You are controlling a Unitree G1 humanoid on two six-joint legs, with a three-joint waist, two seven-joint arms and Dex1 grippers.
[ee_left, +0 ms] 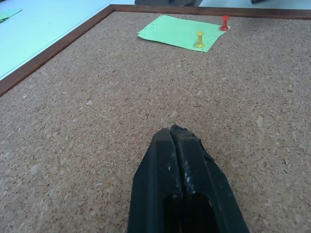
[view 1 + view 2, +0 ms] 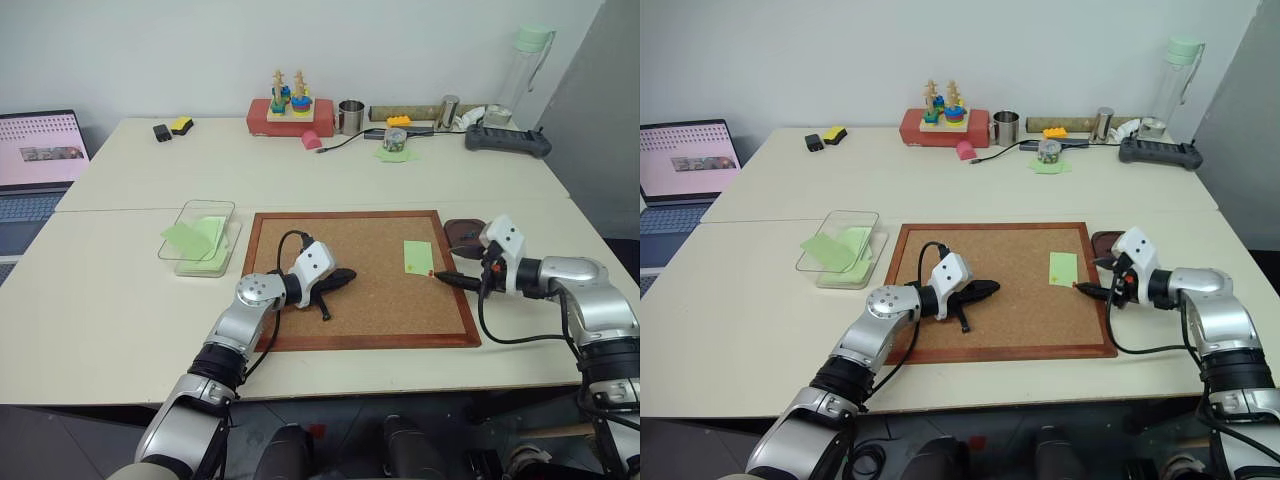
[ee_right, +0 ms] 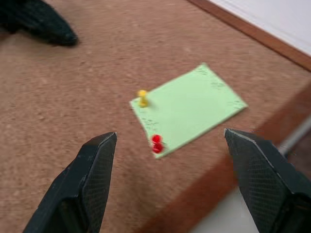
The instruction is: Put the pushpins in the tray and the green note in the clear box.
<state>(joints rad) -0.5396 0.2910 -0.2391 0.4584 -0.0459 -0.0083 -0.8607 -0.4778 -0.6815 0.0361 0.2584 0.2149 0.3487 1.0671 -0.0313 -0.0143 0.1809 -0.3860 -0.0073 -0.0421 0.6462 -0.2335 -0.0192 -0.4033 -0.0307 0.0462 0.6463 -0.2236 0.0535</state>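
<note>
The green note lies on the right part of the corkboard, held by two pushpins: a yellow one and a red one at the note's corner. My right gripper is open, low over the board's right edge, with the red pin just ahead of the gap between its fingers. The dark brown tray sits off the board's right side, partly behind that wrist. My left gripper is shut and empty, resting mid-board, pointing toward the note. The clear box, left of the board, holds green notes.
A laptop stands at the far left. Along the table's back are a red box with stacking toys, a metal cup, another green note, a black device and a bottle.
</note>
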